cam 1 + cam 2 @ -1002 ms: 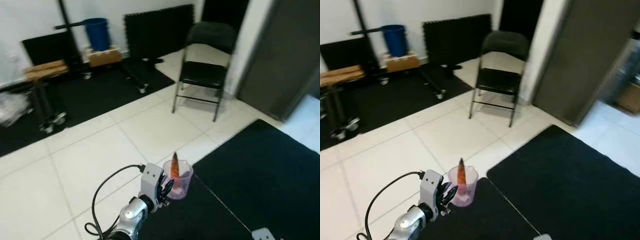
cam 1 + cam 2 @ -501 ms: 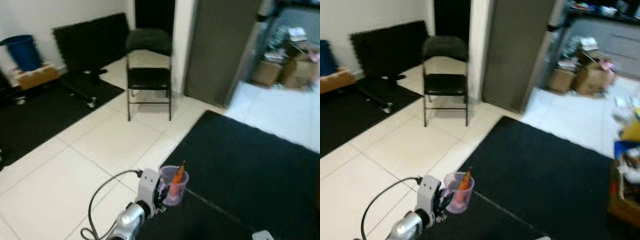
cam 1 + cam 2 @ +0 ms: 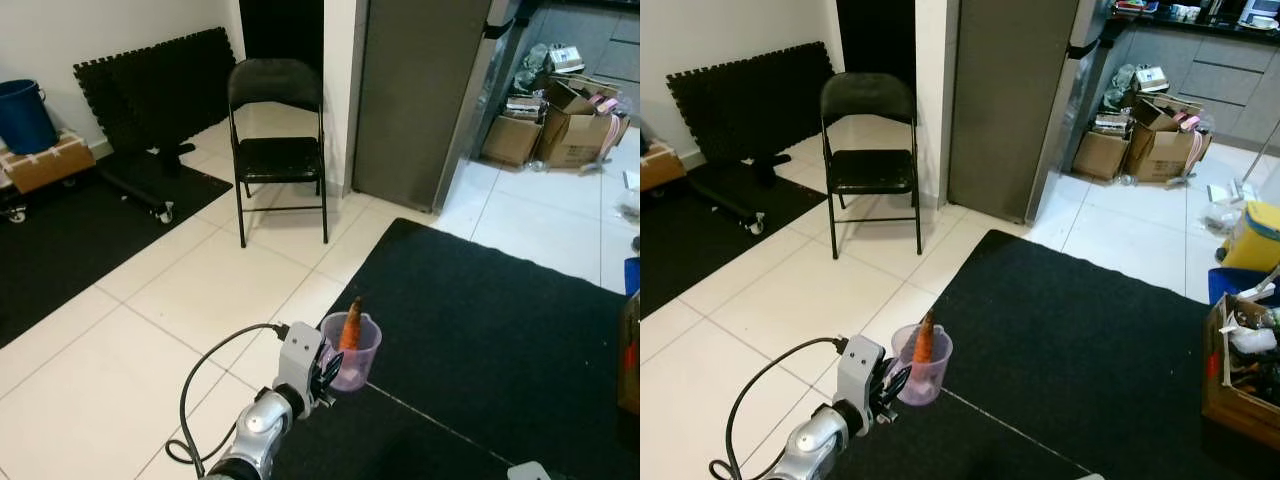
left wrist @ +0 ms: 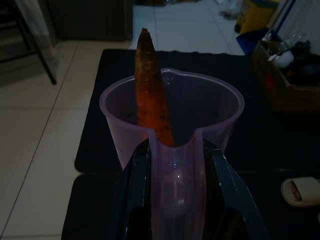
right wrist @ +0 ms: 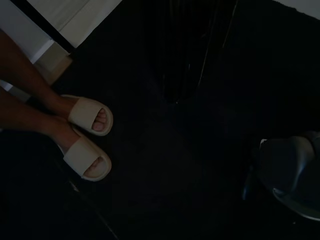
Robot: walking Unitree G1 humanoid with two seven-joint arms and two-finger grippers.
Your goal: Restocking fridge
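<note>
My left gripper is shut on the handle of a clear purple plastic jug, held out low in front of me over the floor. An orange carrot stands upright in the jug, its tip above the rim. In the left wrist view the jug sits between the two black fingers, with the carrot leaning on its wall. The tall grey fridge stands shut ahead, past a black mat. My right gripper hangs idle in a very dark view.
A black folding chair stands left of the fridge. Cardboard boxes are piled to its right, and a yellow bin and a full crate sit at the right. A person's feet in pale slippers stand close by.
The camera has swung to the right: the fridge, boxes and kitchen have come into view and the blue bucket has slid to the left edge. The jug stays in my left gripper.
</note>
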